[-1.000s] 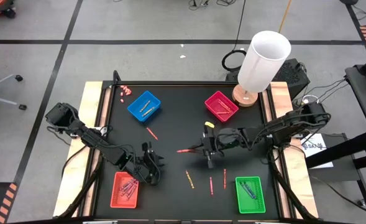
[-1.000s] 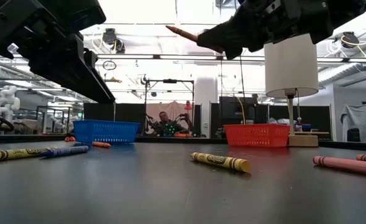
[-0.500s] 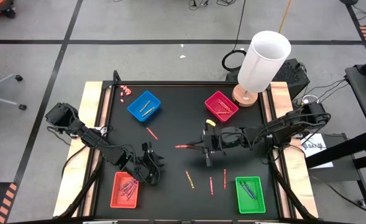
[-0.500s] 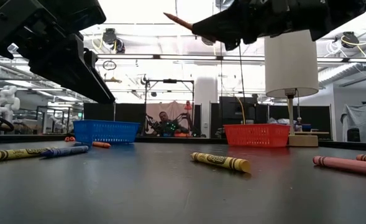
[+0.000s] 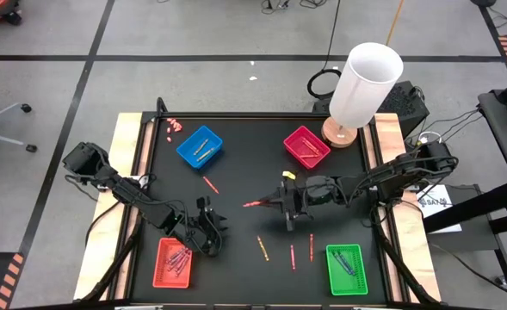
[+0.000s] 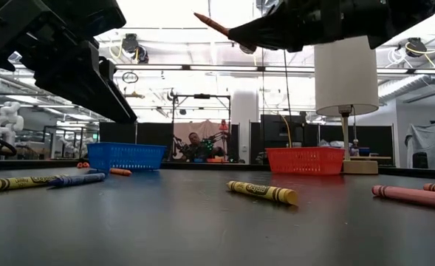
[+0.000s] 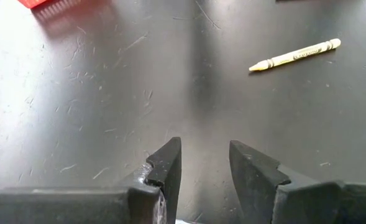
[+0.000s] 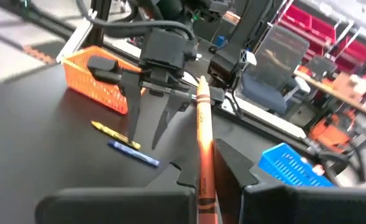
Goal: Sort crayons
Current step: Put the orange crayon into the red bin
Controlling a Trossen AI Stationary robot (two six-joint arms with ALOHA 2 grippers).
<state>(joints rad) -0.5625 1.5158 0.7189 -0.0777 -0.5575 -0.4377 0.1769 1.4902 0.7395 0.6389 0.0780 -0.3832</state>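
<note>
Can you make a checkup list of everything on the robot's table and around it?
Surface: black table top, wooden side strips.
Job's things: loose crayons on the table, such as a yellow crayon and a red crayon; more lie in the blue plastic tray, magenta tray, red tray and green tray.
Clutter: tiny pink-red bits; white cylinder lamp.
Claws: right claw shut on an orange-red crayon, held above the table; left claw open, empty.
Cables: black cable coil on the floor.
Surroundings: lab room, person far behind.
</note>
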